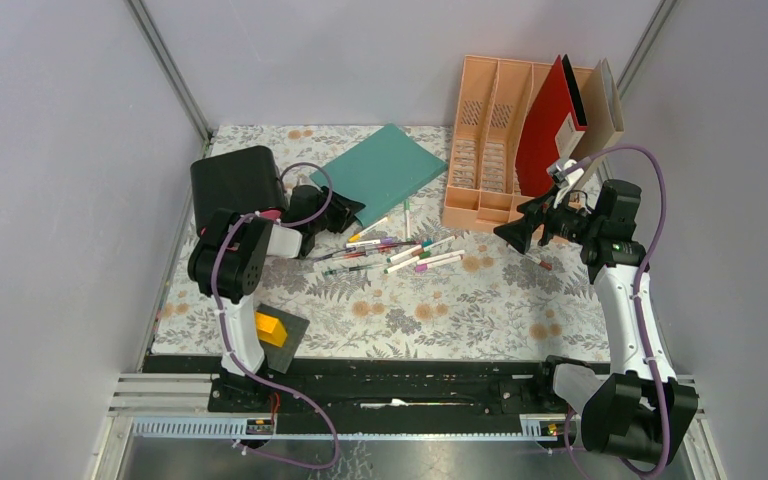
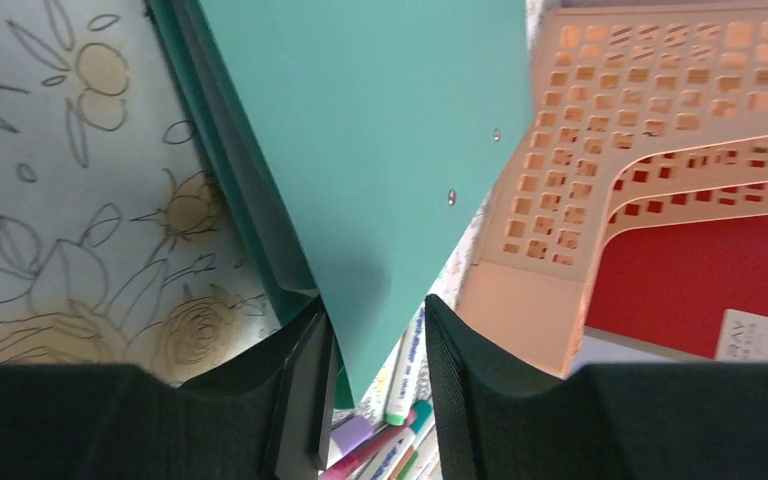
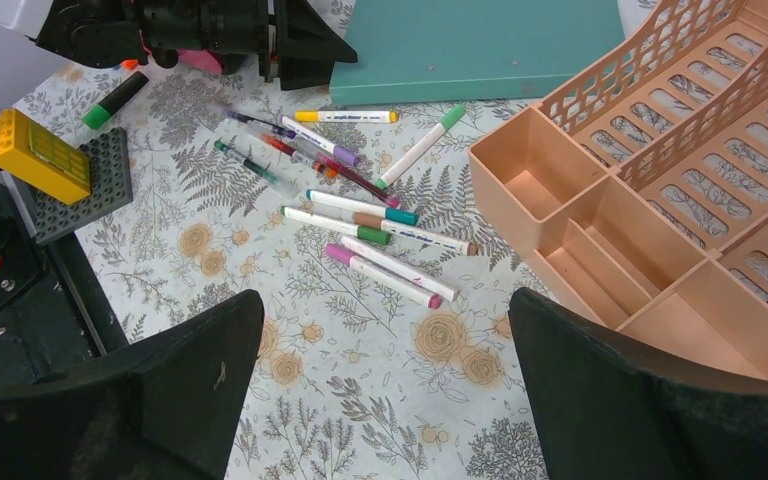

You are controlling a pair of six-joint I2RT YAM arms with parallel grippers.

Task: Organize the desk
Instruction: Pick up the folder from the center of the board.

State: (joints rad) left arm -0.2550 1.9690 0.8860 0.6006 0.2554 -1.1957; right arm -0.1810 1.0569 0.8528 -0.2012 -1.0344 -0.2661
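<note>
Nearest the arm bases, and farthest from the peach file rack (image 1: pixel 485 130), a yellow brick (image 1: pixel 271 328) is seen on a grey baseplate (image 1: pixel 296 332). Everything is carried by the desk (image 1: pixel 480 320), a flat top under a fern-and-flower cloth. The desk itself is not to be gripped, and the cloth is judged soft enough to ruck if things are dragged over it.

In front of the rack, towards the left arm, a scatter of markers (image 3: pixel 380 235) is spread. They are judged light, round, smooth and likely to roll, so each is best pinched across the middle of the barrel.

Just before the rack's open front, the right gripper (image 3: pixel 385 310) is held over bare cloth with its jaws spread wide and nothing between them.

Beside the rack on the left-arm side, the teal folder (image 1: pixel 380 172) lies on the cloth. 1 corner of it is straddled by the left gripper (image 2: pixel 378 325). The 2 jaws stand half-wide, a gap shows on 1 side, and no firm clamp can be affirmed. The folder is judged thin, stiff yet bendable, and smooth, so a hold deeper than the corner tip is advised, lest it droop or slip.

At the rack's right end a red folder (image 1: pixel 550 125) is propped.
</note>
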